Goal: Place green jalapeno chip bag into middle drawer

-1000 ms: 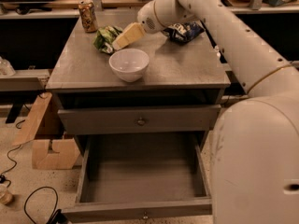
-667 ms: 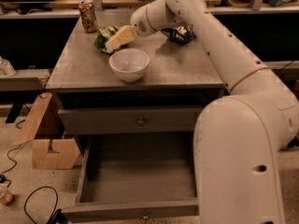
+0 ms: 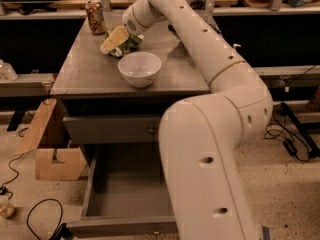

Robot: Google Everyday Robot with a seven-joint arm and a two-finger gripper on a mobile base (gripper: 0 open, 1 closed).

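Gripper (image 3: 115, 38) at back of desk (image 3: 90, 71), touching green jalapeno chip bag (image 3: 131, 43), which lies just right of it; grip cannot tell; middle drawer (image 3: 125, 196) open below

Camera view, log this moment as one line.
gripper: at green jalapeno chip bag | bag: on tabletop behind white bowl | middle drawer: open

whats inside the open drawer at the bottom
The drawer shows only bare grey floor; its right side is covered by the robot arm. The pincer is up on the tabletop at the green chip bag.
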